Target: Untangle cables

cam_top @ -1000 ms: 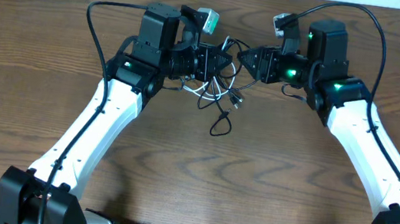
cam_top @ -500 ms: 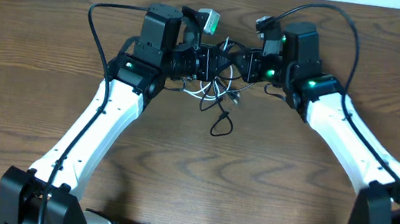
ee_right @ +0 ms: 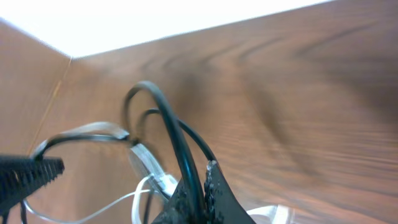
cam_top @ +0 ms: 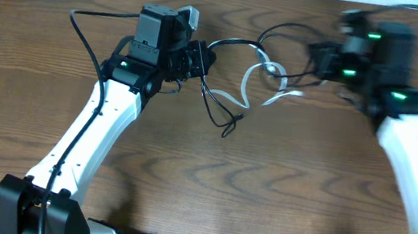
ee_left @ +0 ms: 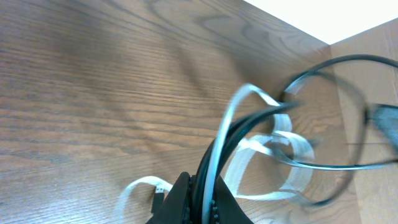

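1. The black cable (ee_right: 171, 127) and white cable (ee_left: 229, 115) run crossed and looped just right of the left gripper (ee_left: 200, 198), over the table (cam_top: 184, 186).
2. That gripper pinches both strands together. The right gripper (ee_right: 198, 190), well to its right, is clamped on the black one.
3. Risk: because the left gripper holds both, a wider pull could cinch the crossing tight or yank a strand free.

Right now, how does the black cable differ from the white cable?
The black cable is dark and arcs in wide, open loops; the white cable is pale and bunches in tighter curls. The black cable trails a loose end toward the near table edge; the white cable sits wholly between the two arms. Shared: both are thin, cross each other, and run into the left gripper.
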Controlling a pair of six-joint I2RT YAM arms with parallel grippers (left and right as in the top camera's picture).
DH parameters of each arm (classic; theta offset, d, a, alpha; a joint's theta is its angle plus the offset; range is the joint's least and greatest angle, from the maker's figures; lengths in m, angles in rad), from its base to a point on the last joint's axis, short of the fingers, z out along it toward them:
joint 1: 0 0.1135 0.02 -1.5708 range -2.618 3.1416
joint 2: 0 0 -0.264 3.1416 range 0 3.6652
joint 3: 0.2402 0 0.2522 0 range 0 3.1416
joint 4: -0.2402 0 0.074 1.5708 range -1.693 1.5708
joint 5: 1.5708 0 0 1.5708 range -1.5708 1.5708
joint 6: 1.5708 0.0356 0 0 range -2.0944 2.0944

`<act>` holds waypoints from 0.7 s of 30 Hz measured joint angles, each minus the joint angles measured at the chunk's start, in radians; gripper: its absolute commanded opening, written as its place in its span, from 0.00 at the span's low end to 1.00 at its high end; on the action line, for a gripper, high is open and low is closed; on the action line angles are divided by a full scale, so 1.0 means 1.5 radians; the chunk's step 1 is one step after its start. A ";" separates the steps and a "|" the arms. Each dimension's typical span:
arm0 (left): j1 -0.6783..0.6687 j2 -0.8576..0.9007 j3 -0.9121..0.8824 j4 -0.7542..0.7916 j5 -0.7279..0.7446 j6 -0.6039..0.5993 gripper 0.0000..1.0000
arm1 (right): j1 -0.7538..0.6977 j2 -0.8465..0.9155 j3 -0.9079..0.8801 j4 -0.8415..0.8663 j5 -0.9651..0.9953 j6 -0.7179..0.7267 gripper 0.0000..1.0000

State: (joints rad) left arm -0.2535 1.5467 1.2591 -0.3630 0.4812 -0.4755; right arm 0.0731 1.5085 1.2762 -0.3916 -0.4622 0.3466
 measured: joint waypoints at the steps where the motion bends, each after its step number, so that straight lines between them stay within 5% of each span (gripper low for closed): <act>1: 0.000 0.000 0.000 0.000 -0.001 0.000 0.08 | -0.017 -0.012 0.000 -0.015 0.000 -0.001 0.01; 11: 0.001 0.000 0.000 -0.001 -0.010 0.000 0.07 | -0.172 0.016 0.003 -0.163 0.051 -0.016 0.01; 21: 0.001 0.000 0.000 -0.001 -0.011 0.000 0.08 | -0.209 0.135 0.003 -0.211 0.105 -0.033 0.01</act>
State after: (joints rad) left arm -0.2520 1.5467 1.2591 -0.3649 0.4644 -0.4759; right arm -0.2401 1.7115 1.2804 -0.7078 -0.3042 0.2966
